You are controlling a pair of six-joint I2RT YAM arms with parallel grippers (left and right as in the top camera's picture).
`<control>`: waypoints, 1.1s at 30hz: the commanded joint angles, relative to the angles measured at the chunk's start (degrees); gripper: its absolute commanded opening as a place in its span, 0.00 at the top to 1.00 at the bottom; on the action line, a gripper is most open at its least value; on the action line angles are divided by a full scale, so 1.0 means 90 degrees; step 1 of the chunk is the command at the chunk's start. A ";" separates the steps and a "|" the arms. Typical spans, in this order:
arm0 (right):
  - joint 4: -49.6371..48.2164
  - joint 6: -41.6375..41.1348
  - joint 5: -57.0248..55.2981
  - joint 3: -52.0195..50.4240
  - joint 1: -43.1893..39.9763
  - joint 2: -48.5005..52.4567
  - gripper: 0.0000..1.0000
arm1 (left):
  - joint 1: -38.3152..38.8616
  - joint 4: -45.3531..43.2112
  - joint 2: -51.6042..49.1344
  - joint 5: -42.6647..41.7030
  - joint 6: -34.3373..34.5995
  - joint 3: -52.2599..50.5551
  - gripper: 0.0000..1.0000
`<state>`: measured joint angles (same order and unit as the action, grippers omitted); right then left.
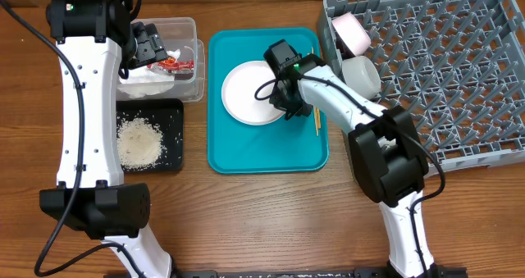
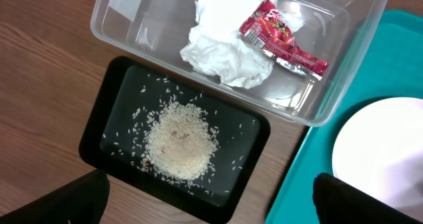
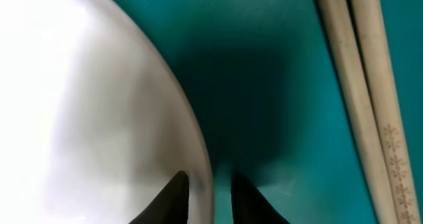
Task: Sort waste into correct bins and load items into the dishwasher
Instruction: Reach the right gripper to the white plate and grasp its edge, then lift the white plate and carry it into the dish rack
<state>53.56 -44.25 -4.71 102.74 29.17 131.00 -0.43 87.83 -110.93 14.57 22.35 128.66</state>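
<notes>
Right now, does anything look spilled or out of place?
Nothing stands out. The loose white rice grains are scattered, but all stay inside the shallow black rectangular tray. The crumpled white paper napkin and red shiny wrapper lie in the clear plastic tub.

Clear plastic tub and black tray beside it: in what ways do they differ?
The clear plastic rectangular tub is see-through and deep; the black rectangular tray is opaque and shallow. The tub holds a crumpled white napkin and a red shiny wrapper; the tray holds loose white rice grains. Both are rectangular with rounded corners.
</notes>
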 commanded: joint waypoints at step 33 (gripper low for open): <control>0.2356 0.5469 -0.5564 0.2642 -0.1100 -0.3242 0.96 | -0.0034 -0.0002 -0.0049 -0.0005 0.0044 0.0036 0.00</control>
<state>74.48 -1.28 -46.39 127.44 22.04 99.63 -0.43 87.83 -110.93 14.57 22.35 128.66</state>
